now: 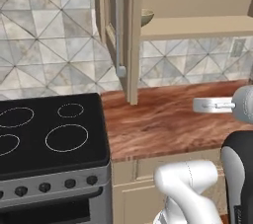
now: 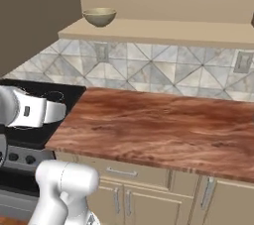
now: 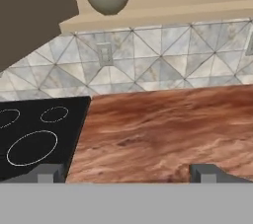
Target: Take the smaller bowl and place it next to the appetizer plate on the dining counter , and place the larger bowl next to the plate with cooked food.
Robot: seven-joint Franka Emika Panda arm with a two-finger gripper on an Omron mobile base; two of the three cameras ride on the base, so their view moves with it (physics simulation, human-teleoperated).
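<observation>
The smaller bowl, beige with a thin rim, stands upright at the left end of the open wall cabinet's bottom shelf. My gripper is open and holds nothing. It hangs low over the front of a reddish-brown wood-grain counter, well below and short of the bowl, with its fingertips far apart. I cannot tell whether this is the dining counter. The larger bowl, the appetizer plate and the plate with cooked food are out of view.
A black stove top adjoins the counter on the left. The cabinet door stands open, edge-on, left of the shelf. A tiled backsplash with outlets runs behind the counter.
</observation>
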